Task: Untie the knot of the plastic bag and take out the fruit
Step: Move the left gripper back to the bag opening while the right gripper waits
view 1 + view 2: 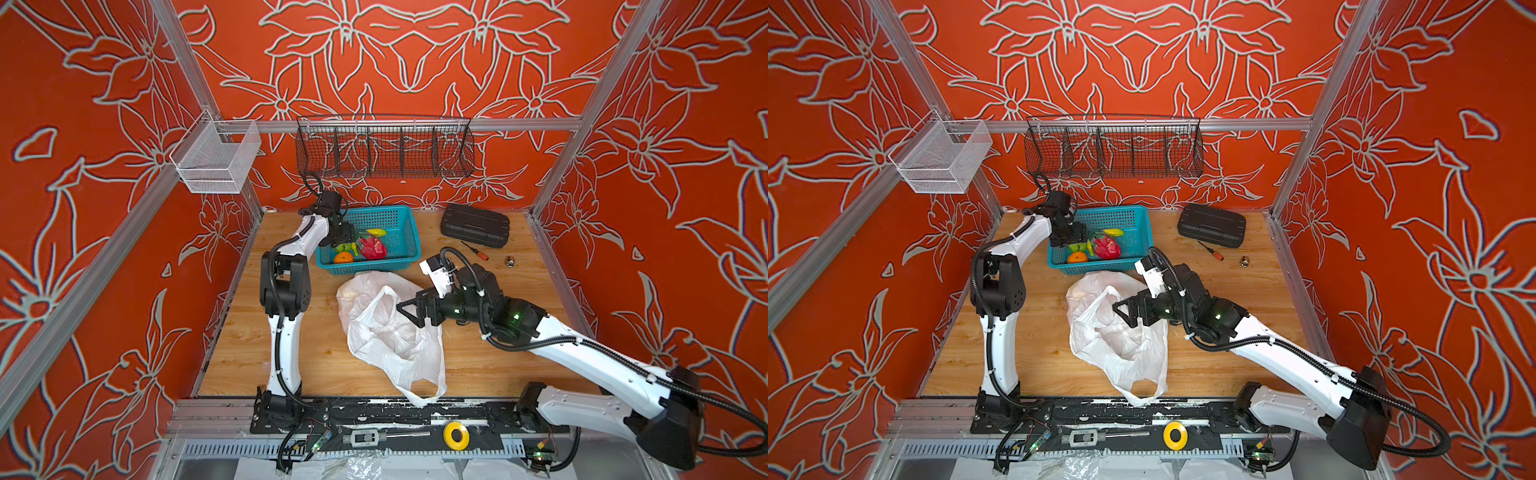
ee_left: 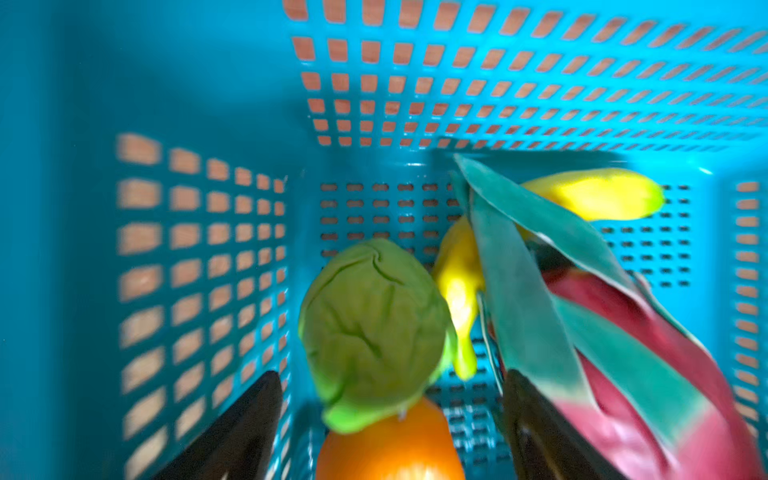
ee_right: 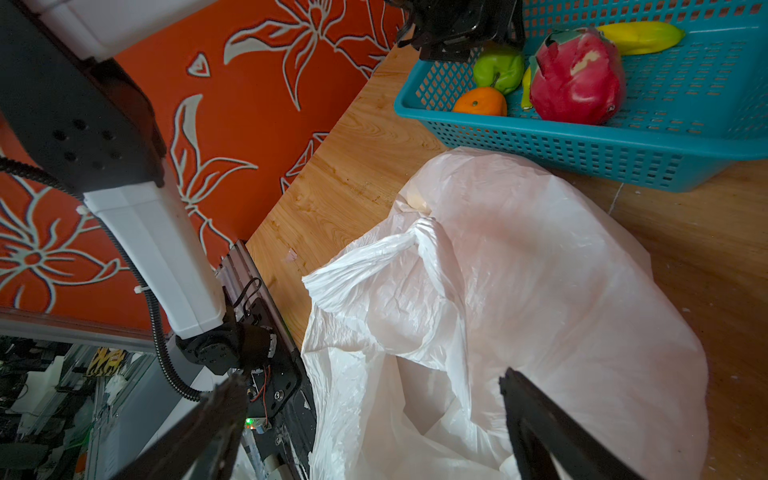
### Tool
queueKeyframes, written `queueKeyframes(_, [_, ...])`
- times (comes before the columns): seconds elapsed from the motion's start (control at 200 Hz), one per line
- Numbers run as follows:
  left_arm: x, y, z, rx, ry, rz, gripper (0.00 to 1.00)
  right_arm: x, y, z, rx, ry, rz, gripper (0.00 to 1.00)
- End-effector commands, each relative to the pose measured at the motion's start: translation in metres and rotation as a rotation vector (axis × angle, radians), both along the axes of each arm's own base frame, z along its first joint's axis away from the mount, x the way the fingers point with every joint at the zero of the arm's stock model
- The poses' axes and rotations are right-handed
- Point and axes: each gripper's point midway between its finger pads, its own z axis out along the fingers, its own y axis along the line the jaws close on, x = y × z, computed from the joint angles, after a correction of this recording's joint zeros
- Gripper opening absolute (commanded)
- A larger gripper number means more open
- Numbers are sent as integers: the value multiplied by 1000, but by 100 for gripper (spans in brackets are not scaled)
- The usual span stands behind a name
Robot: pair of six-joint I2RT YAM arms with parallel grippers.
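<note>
The white plastic bag (image 1: 390,332) (image 1: 1121,332) lies slack on the wooden table with its mouth gaping. The knot is out of view: the handle loops lie apart, one twisted thin (image 3: 419,237). My right gripper (image 1: 409,316) (image 3: 371,376) hangs open over the bag's mouth with nothing between its fingers. My left gripper (image 1: 343,237) (image 2: 390,376) is open inside the teal basket (image 1: 409,232) (image 2: 498,83). Its jaws stand clear on both sides of a green fruit (image 2: 374,328), which rests on an orange (image 2: 390,444). A red-pink dragon fruit (image 1: 372,247) (image 2: 623,353) lies beside them.
A yellow banana-shaped piece (image 1: 376,232) lies at the basket's far side. A black case (image 1: 475,225), a screwdriver (image 1: 475,250) and a small metal part (image 1: 510,261) sit at the back right. A wire rack (image 1: 384,151) and a white mesh bin (image 1: 216,158) hang above.
</note>
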Motion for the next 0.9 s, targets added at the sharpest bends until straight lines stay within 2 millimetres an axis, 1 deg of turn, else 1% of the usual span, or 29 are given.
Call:
queueKeyframes(0.0, [-15, -2, 57, -52, -105, 9, 83, 2, -9, 2, 2, -4, -50, 97])
queueKeyframes(0.095, [-37, -11, 88, -133, -182, 4, 83, 2, -15, -2, 0, 4, -76, 97])
queueKeyframes(0.11, [-41, -14, 92, -148, -192, 1, 83, 1, -17, -3, -1, 5, -81, 97])
queueKeyframes(0.18, [-63, -22, 119, -218, -267, -18, 82, -1, -22, -6, -1, 9, -94, 97])
queueKeyframes(0.335, [-117, -55, 179, -345, -496, -149, 76, -3, -33, -17, -17, 18, -130, 97])
queueKeyframes(0.415, [-150, -77, 207, -339, -618, -269, 74, -2, -38, -23, -30, 23, -155, 97])
queueKeyframes(0.535, [-202, -113, 234, -230, -762, -494, 74, 0, -45, -31, -48, 24, -186, 97])
queueKeyframes(0.585, [-224, -127, 237, -176, -803, -596, 74, 1, -48, -35, -60, 24, -205, 97])
queueKeyframes(0.636, [-245, -140, 238, -126, -835, -693, 70, 2, -52, -39, -72, 22, -224, 97])
queueKeyframes(0.661, [-253, -147, 232, -97, -836, -750, 69, 3, -54, -40, -76, 20, -234, 97])
queueKeyframes(0.671, [-260, -147, 237, -88, -859, -769, 68, 3, -55, -42, -78, 22, -239, 97])
queueKeyframes(0.691, [-269, -151, 236, -65, -876, -815, 67, 4, -57, -42, -80, 20, -246, 97])
queueKeyframes(0.766, [-295, -169, 216, 30, -904, -1009, 66, 6, -62, -48, -89, 19, -275, 97])
queueKeyframes(0.821, [-312, -180, 198, 120, -901, -1155, 63, 7, -64, -49, -87, 15, -287, 97])
queueKeyframes(0.896, [-329, -190, 175, 224, -866, -1306, 61, 7, -66, -53, -93, 14, -298, 97])
